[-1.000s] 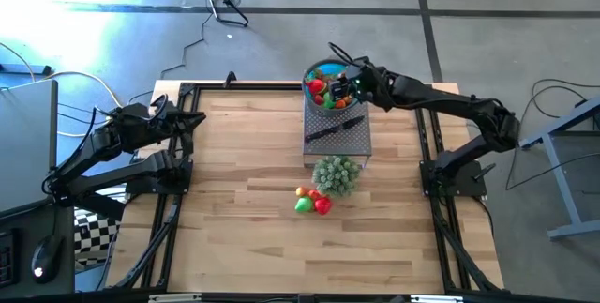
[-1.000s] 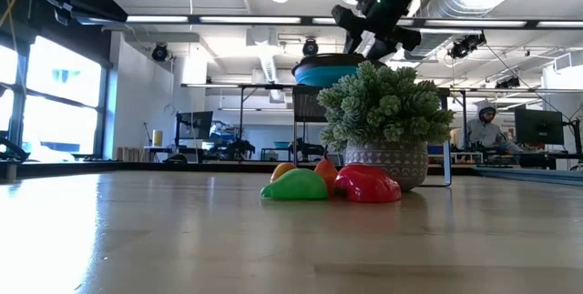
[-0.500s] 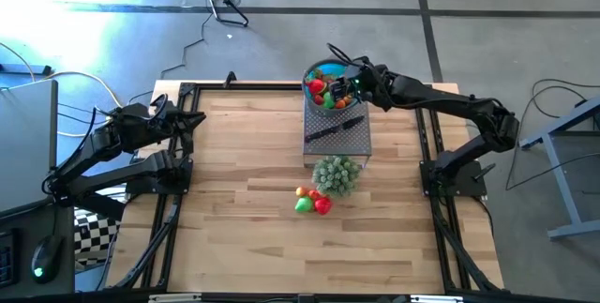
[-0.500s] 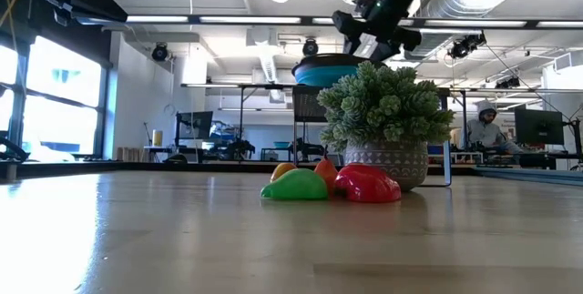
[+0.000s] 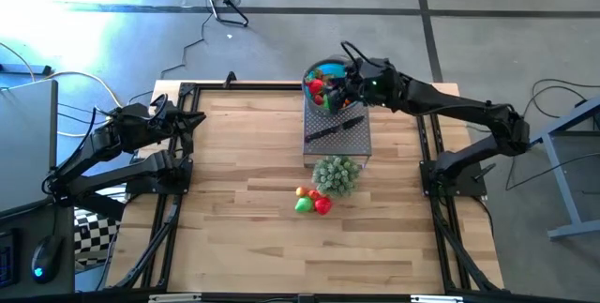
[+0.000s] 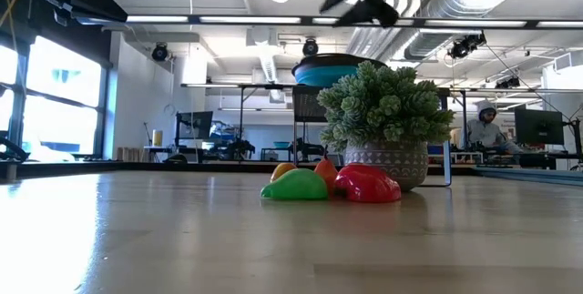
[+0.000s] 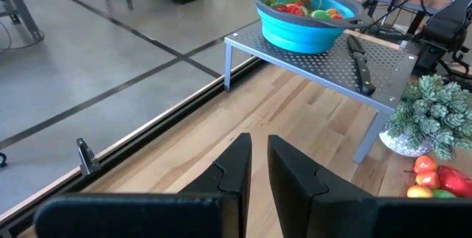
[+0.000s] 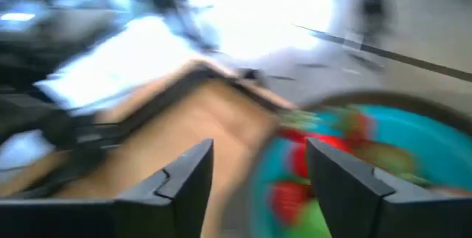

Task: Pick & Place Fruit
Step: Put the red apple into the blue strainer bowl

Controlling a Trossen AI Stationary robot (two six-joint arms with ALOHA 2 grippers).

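— Wooden table (image 5: pixel 234 219), and what sits on it, biggest first?

— Toward the far edge, a perforated metal shelf (image 7: pixel 324 65) carrying a blue bowl (image 7: pixel 299 32) and a black-handled knife (image 7: pixel 360 65). Below it stands a potted plant (image 6: pixel 387 121).

— The fruit?

— Small glossy toys. Red, green and orange ones fill the bowl (image 5: pixel 325 90); four more (image 6: pixel 330 183), green, red, orange and yellow, lie touching the pot.

— Grippers?

— Right gripper (image 5: pixel 347 85) is over the bowl, fingers spread, empty. Left gripper (image 7: pixel 254 166) waits at the left edge, fingers nearly together.
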